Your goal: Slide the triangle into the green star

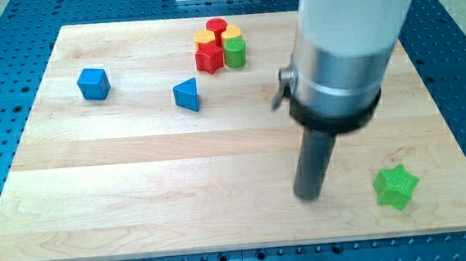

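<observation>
- Standing well away from its target, my tip [308, 196] rests on the wooden worktop [139, 203] at roughly four o'clock from the board's middle, just to the nine o'clock side of the green star [396, 186] and not touching it.
- There is no end effector that opens or closes here, only the straight dark rod, so nothing is grasped or released; it touches no block.
- The blue triangle [187, 94], the thing to be moved, lies up at about eleven o'clock from the board's middle, well apart from both the tip and the star.
- Judging from this layout, the push has not begun: the tip would need to come round to the triangle's ten o'clock side to drive it toward four o'clock.
- Risk one: travelling straight toward the triangle, the rod would meet its near face and shove it away from the star.
- Risk two: an off-centre push on a slanted face could spin the triangle so that it slips off the tip.
- Risk three: starting this close, a careless swing toward three o'clock could knock the star toward the worktop edge.
- Bystanders: a blue cube [93, 83] at ten o'clock, and a tight cluster at twelve o'clock of a red cylinder [216, 26], a yellow block [206, 38], another yellow block [232, 35], a red star [209, 58] and a green cylinder [236, 53].
- No containers are in view, so nothing is held in one.
</observation>
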